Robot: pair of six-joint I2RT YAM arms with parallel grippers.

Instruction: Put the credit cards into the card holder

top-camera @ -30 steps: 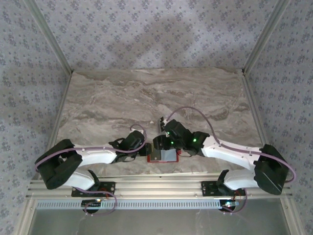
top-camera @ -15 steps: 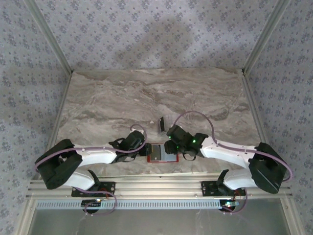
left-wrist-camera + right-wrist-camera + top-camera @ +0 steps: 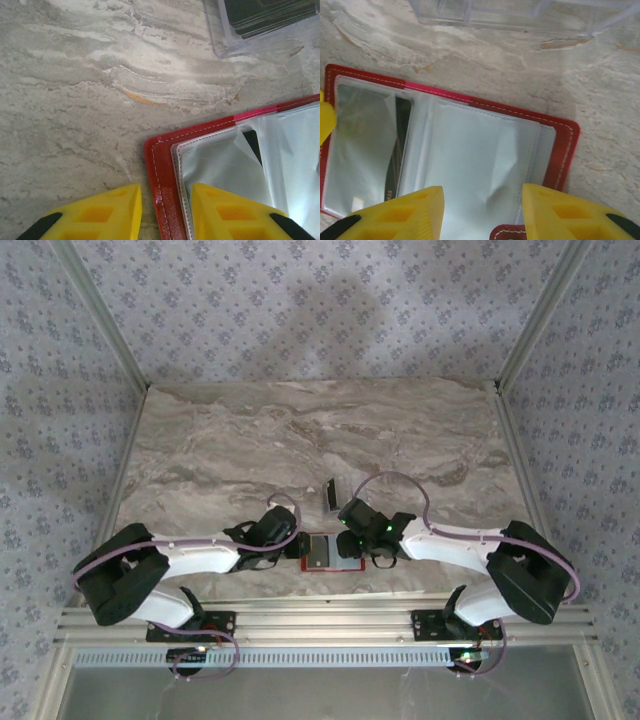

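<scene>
My left pincer (image 3: 166,202), apart, straddles the edge of the holder (image 3: 161,170): press it flat. My right pincer (image 3: 482,205), apart and empty, should seat the card (image 3: 400,145) fully in its sleeve.

Left wrist: clear box (image 3: 220,42) cut by frame edge at 1 o'clock; credit cards (image 3: 260,12) inside cropped too. Card holder (image 3: 162,175) runs off at 3 to 6 o'clock.
Right wrist: snap tab (image 3: 505,234) clipped at 6 o'clock; dark card (image 3: 402,130) partly hidden in sleeve (image 3: 362,150).
Top: right gripper (image 3: 350,545) covers holder's 3 o'clock end.
</scene>
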